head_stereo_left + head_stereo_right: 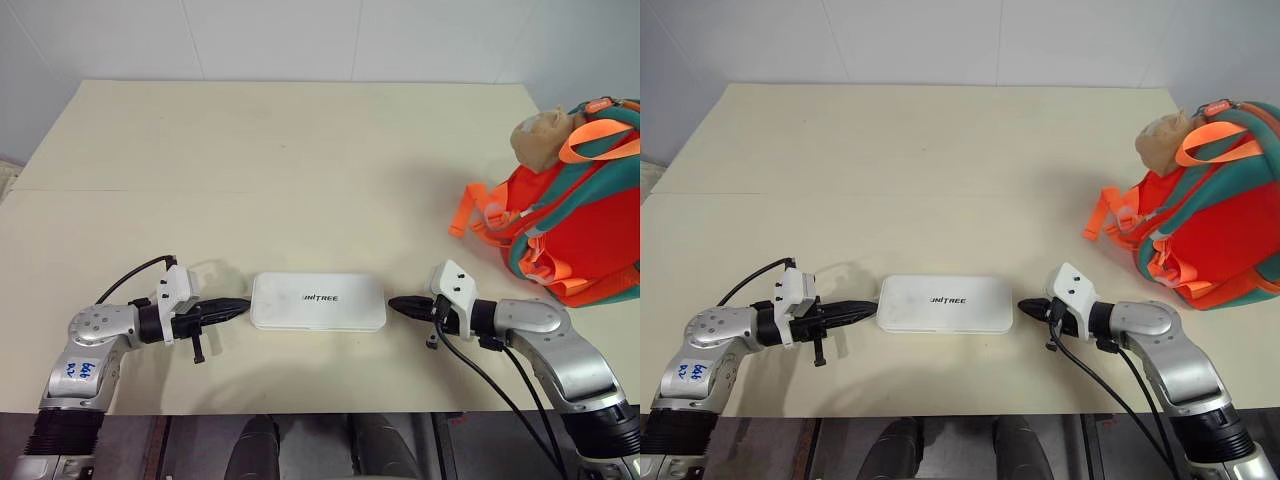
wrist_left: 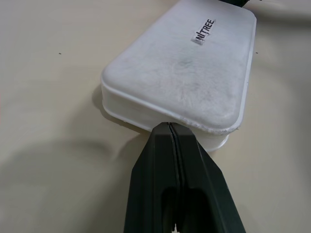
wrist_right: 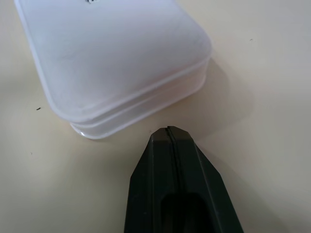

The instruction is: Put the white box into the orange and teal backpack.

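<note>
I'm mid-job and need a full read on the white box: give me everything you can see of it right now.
The white box is flat, long and rectangular with rounded corners, apparently matte plastic, with a seam running round its side like a closed lid. Small dark "UNITREE" lettering sits on top. It lies flat on the beige table, near the front edge, well left of the orange and teal backpack. The shut left gripper has its tip at one short end, seemingly touching; the shut right gripper points at the other end, a small gap away.

box [image 1: 318,301] on table [image 1: 280,150], between both pincers | backpack [image 1: 575,220] far right, behind
</note>
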Controlling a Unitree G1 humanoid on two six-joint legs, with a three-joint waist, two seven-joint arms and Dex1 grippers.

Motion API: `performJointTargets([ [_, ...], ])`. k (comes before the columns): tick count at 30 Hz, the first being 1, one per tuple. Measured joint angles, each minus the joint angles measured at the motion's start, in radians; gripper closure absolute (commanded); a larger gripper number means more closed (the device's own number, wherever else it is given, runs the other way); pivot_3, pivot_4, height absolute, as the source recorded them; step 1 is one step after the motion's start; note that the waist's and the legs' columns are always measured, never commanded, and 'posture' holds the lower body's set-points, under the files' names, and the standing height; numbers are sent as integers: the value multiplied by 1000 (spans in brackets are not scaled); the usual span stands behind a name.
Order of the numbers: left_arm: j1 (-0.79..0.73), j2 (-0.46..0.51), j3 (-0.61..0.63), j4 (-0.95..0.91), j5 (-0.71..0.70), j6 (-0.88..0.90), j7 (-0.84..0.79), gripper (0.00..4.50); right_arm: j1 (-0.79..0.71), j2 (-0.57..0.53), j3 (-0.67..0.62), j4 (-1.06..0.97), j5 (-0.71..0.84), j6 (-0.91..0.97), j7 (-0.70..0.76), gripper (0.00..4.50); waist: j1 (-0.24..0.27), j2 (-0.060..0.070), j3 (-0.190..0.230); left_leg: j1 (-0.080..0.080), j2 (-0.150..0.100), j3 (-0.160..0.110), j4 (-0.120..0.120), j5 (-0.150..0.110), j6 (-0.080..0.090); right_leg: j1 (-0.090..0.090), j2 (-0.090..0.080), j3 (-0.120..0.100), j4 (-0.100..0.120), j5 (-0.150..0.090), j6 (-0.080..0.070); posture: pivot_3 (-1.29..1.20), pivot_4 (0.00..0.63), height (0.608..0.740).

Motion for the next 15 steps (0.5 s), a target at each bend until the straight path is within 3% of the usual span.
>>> performJointTargets([
  [9, -10, -6, 0, 26, 0, -5, 1, 4488, -35, -3, 0, 41, -2, -5, 7, 4500, 1, 0, 0, 0, 0, 0, -1, 0, 0, 0, 0, 0, -1, 0, 0, 0, 150, 740],
  [10, -10, -2, 0, 31, 0, -2, 2, 4312, -35, -11, -3, 42, 0, -4, 11, 4500, 1, 0, 0, 0, 0, 0, -1, 0, 0, 0, 0, 0, -1, 0, 0, 0, 150, 740],
  [13, -11, 38, 22, 43, -7, 22, -4, 3698, -35, -34, -57, 43, 30, -1, 28, 3953, -1, 0, 0, 0, 0, 0, -1, 0, 0, 0, 0, 0, 0, 0, 0, 0, 150, 740],
  [15, -25, 83, 49, 69, -18, 41, -21, 3058, -33, -77, -87, 41, 70, 18, 67, 3270, 0, 0, 0, 0, 0, 0, -1, 0, 0, 0, 0, 0, 0, 0, 0, 0, 150, 740],
])
